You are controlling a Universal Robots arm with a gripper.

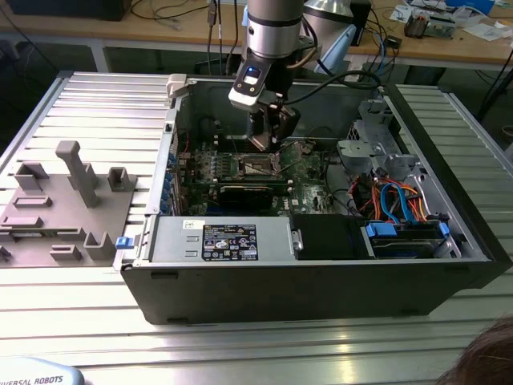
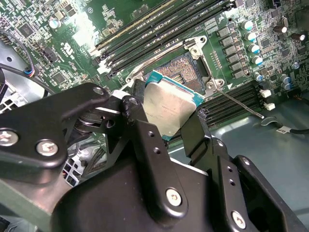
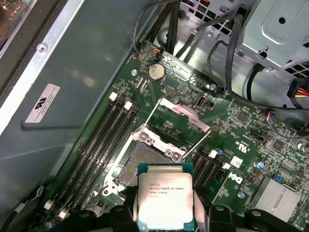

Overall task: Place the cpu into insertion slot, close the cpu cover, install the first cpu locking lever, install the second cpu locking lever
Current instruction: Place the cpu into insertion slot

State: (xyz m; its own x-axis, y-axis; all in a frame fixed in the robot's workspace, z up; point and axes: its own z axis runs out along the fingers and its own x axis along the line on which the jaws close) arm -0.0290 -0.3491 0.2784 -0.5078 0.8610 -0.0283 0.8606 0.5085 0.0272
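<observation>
While clamping the cpu (image 3: 165, 195) by two edges in the gripper (image 1: 270, 138), hangs near the bare slot (image 3: 141, 158), exterior view's upper middle. Cover (image 3: 181, 113) raised beyond; memory slots (image 3: 99, 145) flanking; case walls (image 1: 321, 289) apart.

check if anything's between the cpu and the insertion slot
Nothing visible does. The gripper holds the cpu above the bare insertion slot, and the cpu cover is swung open, clear of it.

- Silver-grey cylindrical arm (image 1: 272, 28) with a dark band and a black cable (image 1: 337, 79).
- Matte black angular gripper (image 2: 164, 111), its links studded with silver screws (image 2: 174, 195).
</observation>
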